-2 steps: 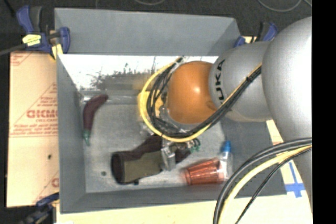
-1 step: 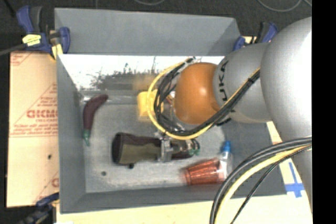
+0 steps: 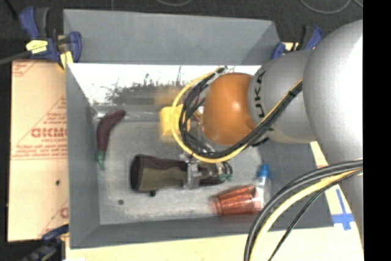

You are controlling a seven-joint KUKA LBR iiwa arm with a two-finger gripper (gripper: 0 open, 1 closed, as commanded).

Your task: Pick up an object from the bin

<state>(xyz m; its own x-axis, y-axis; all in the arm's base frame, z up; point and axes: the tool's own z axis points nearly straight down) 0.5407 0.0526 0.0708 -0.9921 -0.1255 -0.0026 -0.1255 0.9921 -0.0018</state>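
Note:
My gripper [image 3: 194, 174] reaches down in the middle of the bin, below the orange wrist cover. It sits at the right end of a dark olive-brown, bottle-shaped thing [image 3: 153, 173] that lies on its side on the bin floor. That thing's right end is hidden by the gripper. Just to the lower right lies a red ribbed cup on its side, next to a clear bottle with a blue cap [image 3: 263, 173].
A dark purple aubergine-shaped toy [image 3: 105, 130] with a green tip lies by the left wall. A yellow thing [image 3: 167, 122] lies at the back, half hidden by the wrist cover and cables. The arm covers the bin's right side.

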